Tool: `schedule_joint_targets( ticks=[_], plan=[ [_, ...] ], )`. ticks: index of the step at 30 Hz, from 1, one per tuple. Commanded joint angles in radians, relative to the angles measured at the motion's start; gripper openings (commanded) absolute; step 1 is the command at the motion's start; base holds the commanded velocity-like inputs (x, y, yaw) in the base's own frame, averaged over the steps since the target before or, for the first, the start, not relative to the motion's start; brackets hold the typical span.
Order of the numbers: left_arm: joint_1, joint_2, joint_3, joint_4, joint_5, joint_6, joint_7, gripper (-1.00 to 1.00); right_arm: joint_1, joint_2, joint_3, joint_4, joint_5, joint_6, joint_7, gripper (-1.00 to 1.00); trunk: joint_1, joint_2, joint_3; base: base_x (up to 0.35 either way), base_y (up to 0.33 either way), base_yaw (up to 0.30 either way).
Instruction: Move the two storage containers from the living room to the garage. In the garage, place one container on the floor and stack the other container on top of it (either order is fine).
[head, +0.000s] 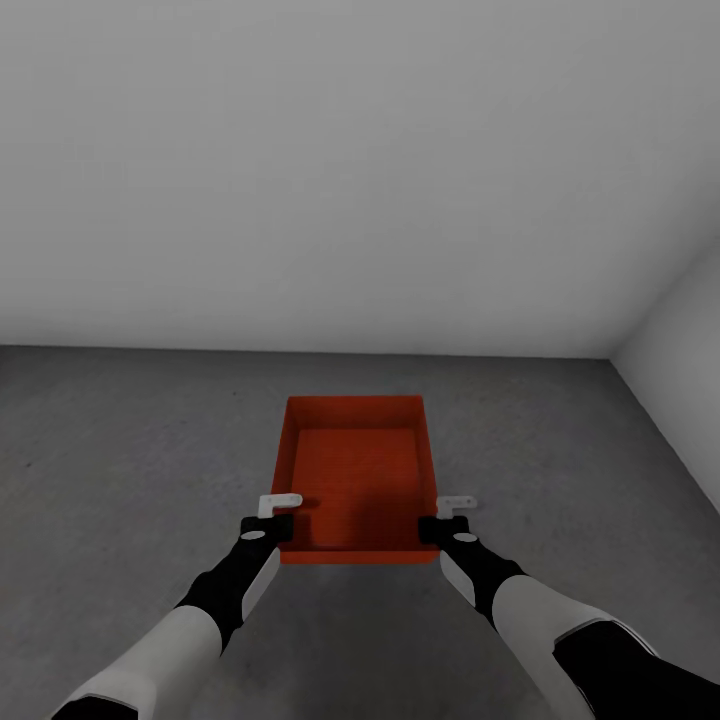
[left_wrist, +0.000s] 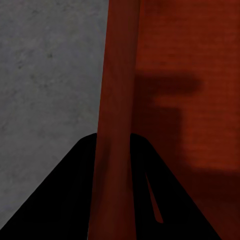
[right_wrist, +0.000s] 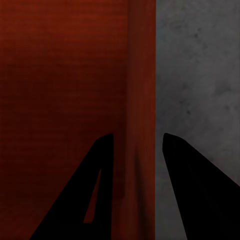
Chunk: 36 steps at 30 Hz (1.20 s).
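Centre frame, each claw, left (head: 268, 528) and right (head: 448, 527), pinches a side wall of the red-orange rectangular plastic bin (head: 355, 470), balancing it over the dark grey concrete floor (head: 120, 450).

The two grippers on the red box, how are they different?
The left gripper straddles the storage container's left wall, while the right gripper straddles its right wall. In the wrist views, the left gripper's fingers sit tight against the wall, but the right gripper shows a small gap beside its outer finger. Both have dark fingers, one inside and one outside the container, near its closest corners, above the grey floor.
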Motion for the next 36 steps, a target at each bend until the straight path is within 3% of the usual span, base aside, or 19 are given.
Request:
schedule_joint_targets(
  ticks=[1,36],
  plan=[
    [-0.001,0.002,0.018,-0.006,-0.02,0.008,0.065,-1.0,0.0,-0.012,-0.018,0.022,-0.013,-0.004,-0.008,-1.0,0.004,-0.008,-0.004,0.0,0.0,0.0],
    [-0.001,0.002,0.018,-0.006,-0.02,0.008,0.065,-1.0,0.0,-0.012,-0.018,0.022,-0.013,-0.004,-0.008,-1.0,0.138,-0.253,-0.113,0.0,0.0,0.0]
  ],
)
